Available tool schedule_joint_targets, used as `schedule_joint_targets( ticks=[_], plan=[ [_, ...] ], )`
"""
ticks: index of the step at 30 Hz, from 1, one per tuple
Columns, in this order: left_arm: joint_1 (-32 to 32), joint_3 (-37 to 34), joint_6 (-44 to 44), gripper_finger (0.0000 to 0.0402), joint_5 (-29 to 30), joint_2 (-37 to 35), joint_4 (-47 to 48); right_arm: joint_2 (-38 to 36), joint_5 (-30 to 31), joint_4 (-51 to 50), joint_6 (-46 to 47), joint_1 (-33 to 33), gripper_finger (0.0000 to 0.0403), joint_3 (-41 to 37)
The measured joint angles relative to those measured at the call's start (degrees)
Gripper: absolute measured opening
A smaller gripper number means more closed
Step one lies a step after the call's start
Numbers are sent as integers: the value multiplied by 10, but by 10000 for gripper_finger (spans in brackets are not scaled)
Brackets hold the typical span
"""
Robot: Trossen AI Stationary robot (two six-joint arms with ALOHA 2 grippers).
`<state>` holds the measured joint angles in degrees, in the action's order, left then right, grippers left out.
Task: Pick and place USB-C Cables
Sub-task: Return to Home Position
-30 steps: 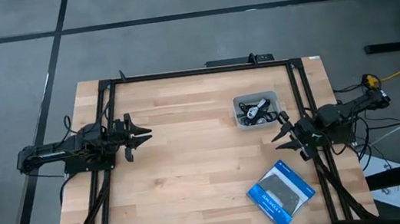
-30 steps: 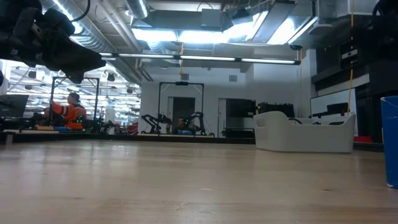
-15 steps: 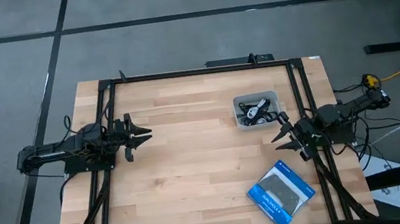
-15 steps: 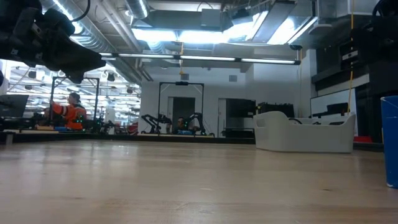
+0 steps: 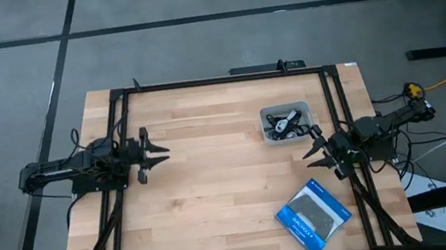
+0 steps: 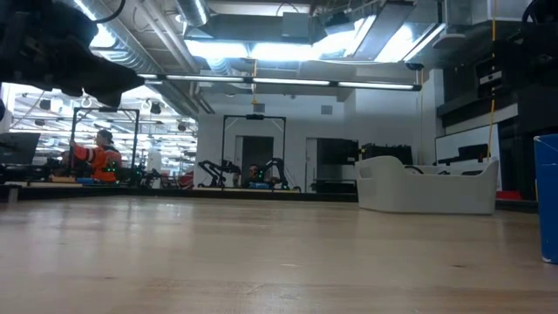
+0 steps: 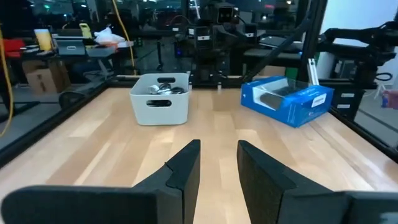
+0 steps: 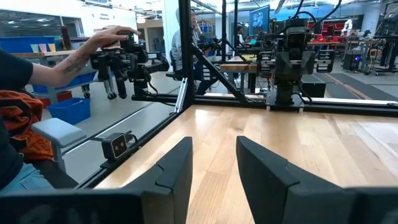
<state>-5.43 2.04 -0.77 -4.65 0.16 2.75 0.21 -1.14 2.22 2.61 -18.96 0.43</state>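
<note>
The USB-C cables (image 5: pixel 283 121) lie coiled in a small pale tray (image 5: pixel 268 135) on the table's right half, toward the far edge; black coils and one whitish one show. In the left wrist view they peek over the rim of the tray (image 7: pixel 160 106). My left gripper (image 5: pixel 156 154) hovers open over the left half of the table, pointing right toward the tray, far from it. Just on the near side of the tray, by the table's right edge, my right gripper (image 5: pixel 317 152) is open and touches nothing. Neither pair of fingers (image 7: pixel 219 165) (image 8: pixel 214 168) has anything between it.
A blue-and-black box (image 5: pixel 312 214) lies flat near the table's near right corner and shows beside the tray in the left wrist view (image 7: pixel 287 99). A black frame (image 5: pixel 217 80) borders the table. Beyond the table a person's hand (image 8: pixel 93 46) rests on another robot arm.
My left gripper has shifted slightly, and in the low view its dark bulk sits higher than before. The cables, tray and box have stayed in place.
</note>
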Motion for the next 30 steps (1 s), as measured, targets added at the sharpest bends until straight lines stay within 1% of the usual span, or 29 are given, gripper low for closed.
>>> schedule_joint_targets(
  ticks=[2,6,10,30],
  plan=[
    [-2,0,0,99,8,0,0,0,0,0,0,0,129,0],
    [-13,-15,0,99,54,0,-32,0,0,0,-1,0,129,0],
    [-25,-15,-1,99,51,0,-32,0,0,0,-1,0,129,0],
    [-25,-16,-1,99,52,2,-33,0,0,0,-1,0,129,0]
  ],
)
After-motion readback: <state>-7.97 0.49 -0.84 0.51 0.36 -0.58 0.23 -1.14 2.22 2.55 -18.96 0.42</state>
